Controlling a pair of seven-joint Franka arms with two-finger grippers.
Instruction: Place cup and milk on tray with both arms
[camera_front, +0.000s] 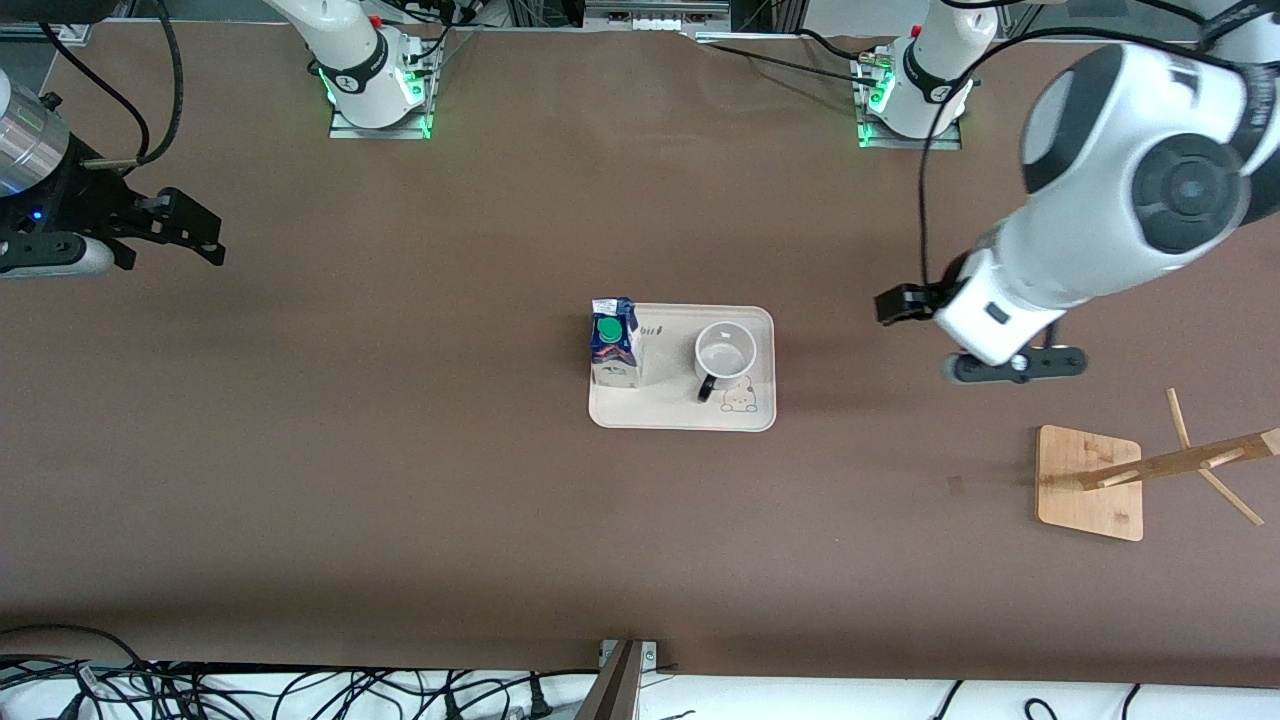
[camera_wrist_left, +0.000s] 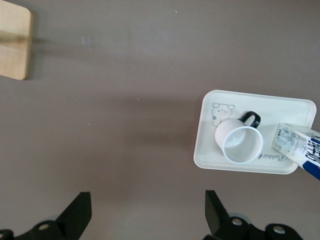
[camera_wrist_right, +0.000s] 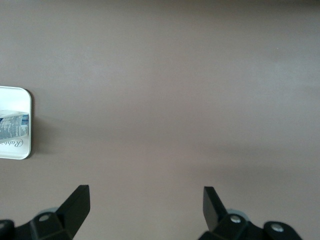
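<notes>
The cream-white tray (camera_front: 670, 405) lies mid-table. The milk carton (camera_front: 613, 342) stands upright on the tray's end toward the right arm. The white cup (camera_front: 724, 352) stands upright on the tray's other half, its black handle pointing toward the front camera. My left gripper (camera_front: 893, 305) is open and empty over bare table beside the tray, toward the left arm's end. Its wrist view shows the gripper (camera_wrist_left: 147, 212), tray (camera_wrist_left: 260, 97), cup (camera_wrist_left: 239, 142) and milk (camera_wrist_left: 300, 147). My right gripper (camera_front: 210, 238) is open and empty over bare table at the right arm's end; its wrist view shows the gripper (camera_wrist_right: 145, 207), a tray corner (camera_wrist_right: 15, 150) and milk (camera_wrist_right: 12, 125).
A wooden rack with a square base (camera_front: 1090, 483) and slanted pegs stands toward the left arm's end, nearer the front camera than the left gripper; its base shows in the left wrist view (camera_wrist_left: 15, 45). Cables lie along the table's near edge.
</notes>
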